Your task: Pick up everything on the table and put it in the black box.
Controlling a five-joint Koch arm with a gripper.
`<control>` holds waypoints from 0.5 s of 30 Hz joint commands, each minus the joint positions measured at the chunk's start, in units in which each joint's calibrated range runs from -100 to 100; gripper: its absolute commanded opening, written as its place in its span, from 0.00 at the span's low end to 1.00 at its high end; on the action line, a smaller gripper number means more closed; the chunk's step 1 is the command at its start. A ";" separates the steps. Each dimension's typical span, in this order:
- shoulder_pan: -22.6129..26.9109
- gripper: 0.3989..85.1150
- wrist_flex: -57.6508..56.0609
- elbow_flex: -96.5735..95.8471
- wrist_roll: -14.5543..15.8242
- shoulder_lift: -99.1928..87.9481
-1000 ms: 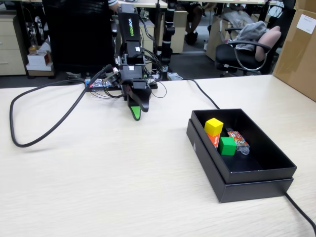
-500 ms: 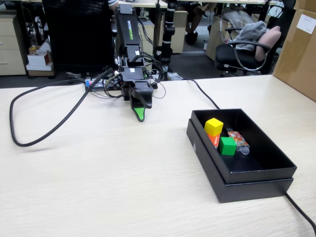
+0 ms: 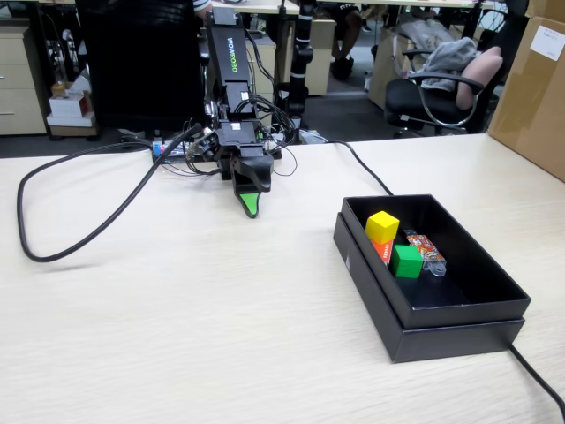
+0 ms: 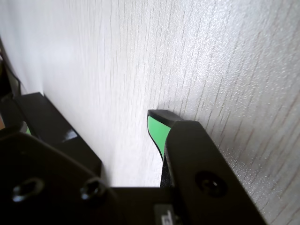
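Black box [image 3: 459,305] lower right already holding yellow cube [image 3: 382,226], green cube [image 3: 407,261] and red packet [image 3: 383,250], candy [image 3: 425,248] beside them. Jaws [image 3: 250,207] upper centre, tip down near the surface [image 3: 177,336], empty; can't tell open or closed. Only risk: snagging the looping cable [image 3: 79,238] at left.

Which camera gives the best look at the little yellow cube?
The fixed view: the yellow cube sits in plain sight inside the black box. The wrist view shows only tabletop, the gripper and a corner of the box, no cube.
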 commanded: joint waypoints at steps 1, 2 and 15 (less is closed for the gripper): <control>-0.24 0.57 -0.77 -0.85 -0.20 1.05; -0.24 0.57 -0.86 -0.85 -0.20 0.94; -0.24 0.57 -1.37 -1.03 -0.20 0.94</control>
